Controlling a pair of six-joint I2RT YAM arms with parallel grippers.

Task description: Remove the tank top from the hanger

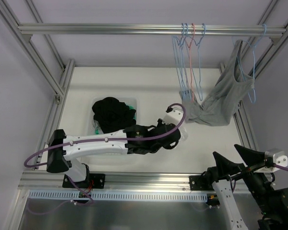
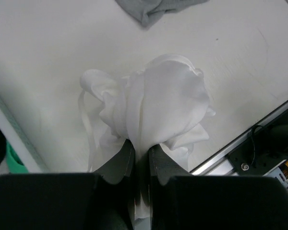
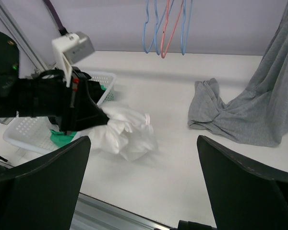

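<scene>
A grey tank top hangs by one strap from a light blue hanger at the right end of the rail, and its lower part lies bunched on the table. It also shows in the right wrist view and at the top edge of the left wrist view. My left gripper is shut on a crumpled white garment well above the table, near and left of the grey fabric. My right gripper is open and empty, back at the near right edge.
Four empty hangers in blue and pink hang on the rail left of the tank top. A white basket holding black clothes and something green stands at the left. The aluminium frame edge runs near the gripper.
</scene>
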